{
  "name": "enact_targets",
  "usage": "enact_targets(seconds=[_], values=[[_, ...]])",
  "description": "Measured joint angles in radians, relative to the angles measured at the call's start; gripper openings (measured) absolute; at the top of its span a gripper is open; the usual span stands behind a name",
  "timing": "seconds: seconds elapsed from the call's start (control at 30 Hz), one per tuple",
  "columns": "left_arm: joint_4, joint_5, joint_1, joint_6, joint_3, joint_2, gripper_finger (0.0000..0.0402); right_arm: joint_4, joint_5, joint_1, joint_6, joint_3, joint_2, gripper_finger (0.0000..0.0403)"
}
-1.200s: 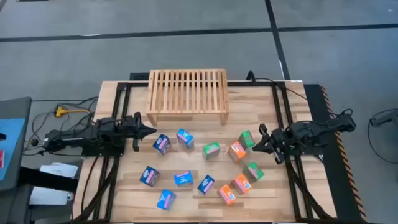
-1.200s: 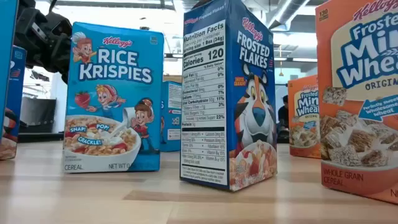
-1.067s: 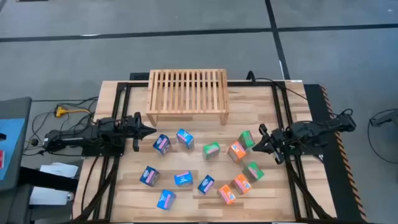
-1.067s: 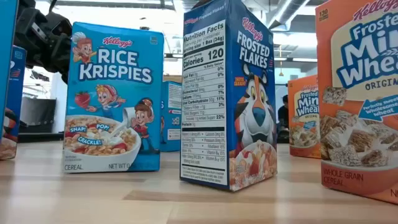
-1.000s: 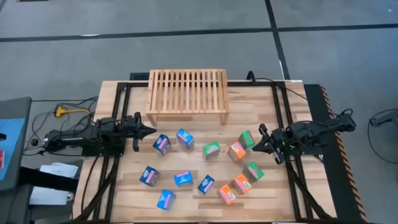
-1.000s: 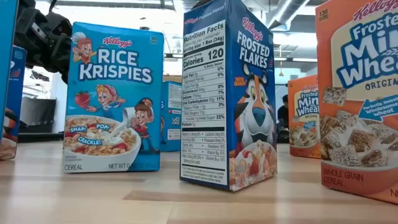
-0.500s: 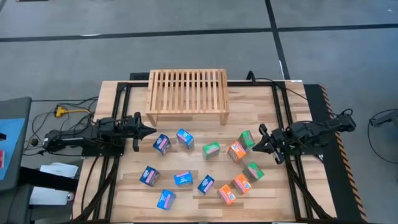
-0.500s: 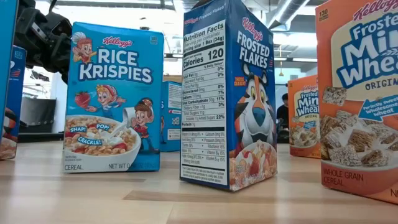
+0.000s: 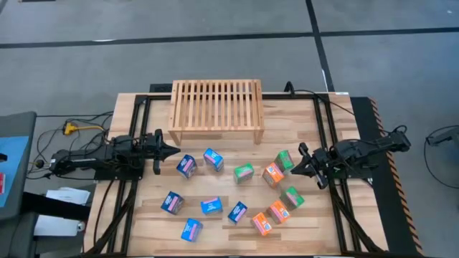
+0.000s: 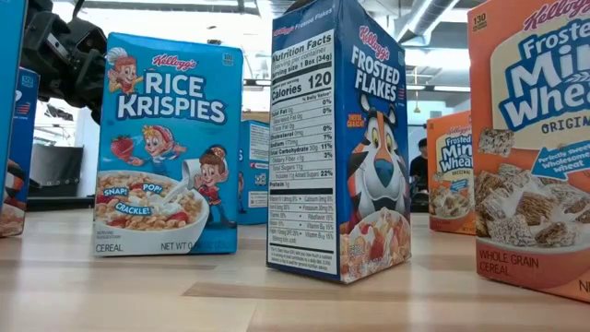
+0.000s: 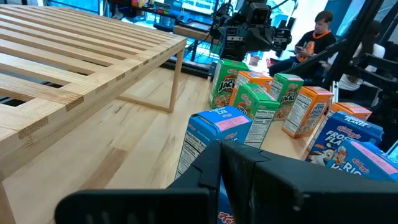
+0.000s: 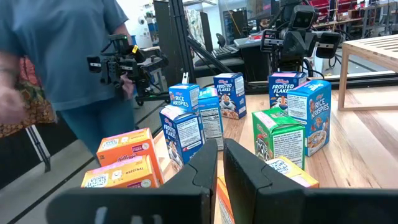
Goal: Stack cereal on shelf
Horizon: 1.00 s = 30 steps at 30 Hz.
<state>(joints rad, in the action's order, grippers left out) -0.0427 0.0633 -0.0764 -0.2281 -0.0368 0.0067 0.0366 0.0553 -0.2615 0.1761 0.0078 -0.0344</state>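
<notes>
Bench [image 9: 143, 215], light wood, carries everything. Shelf [image 9: 216, 104], slatted rack at the far-middle edge: its top holds nothing, no stacking done yet.

Cereal, twelve small boxes, all on the bench in front of the shelf: blue ones to the left, e.g. a Rice Krispies box [image 10: 167, 145] and a Frosted Flakes box [image 10: 339, 138]; green Apple Jacks [image 11: 227, 83] and orange Frosted Mini-Wheats [image 10: 533, 148] to the right. Most stand upright and close together.

Left gripper [image 9: 172, 150] at the left edge, fingers pressed together, holding nothing, just beside the nearest blue box [image 9: 186, 165]. Right gripper [image 9: 301, 163] at the right edge, fingers nearly together, empty, close to a green box [image 9: 285, 160].

Risks, judged:
- A gripper entering the tight cluster may topple neighbouring boxes.
- Light cardboard may crush or slip under a pinch.
- A box set across the slat gaps may tilt.
- A person [image 12: 68, 68] stands near the bench.
</notes>
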Motion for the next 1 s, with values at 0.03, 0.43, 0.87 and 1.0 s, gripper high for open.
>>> enact_targets(seconds=[0.03,0.43,0.87,1.0], values=[[0.0,0.0,0.0,0.0,0.0,0.0,0.0,0.0,0.0,0.0,0.0,0.0,0.0,0.0055],[0.108,0.052,-0.001,-0.214,0.02,-0.002,0.0,0.0,0.0,0.0,0.0,0.0,0.0,0.0055],[0.169,0.243,-0.001,-0.862,0.02,0.002,0.0,-0.029,-0.028,0.029,-0.489,0.005,0.0,0.0055],[0.164,0.366,-0.001,-0.965,0.02,0.002,0.0,-0.03,-0.028,0.029,-0.515,0.006,0.0,0.0055]])
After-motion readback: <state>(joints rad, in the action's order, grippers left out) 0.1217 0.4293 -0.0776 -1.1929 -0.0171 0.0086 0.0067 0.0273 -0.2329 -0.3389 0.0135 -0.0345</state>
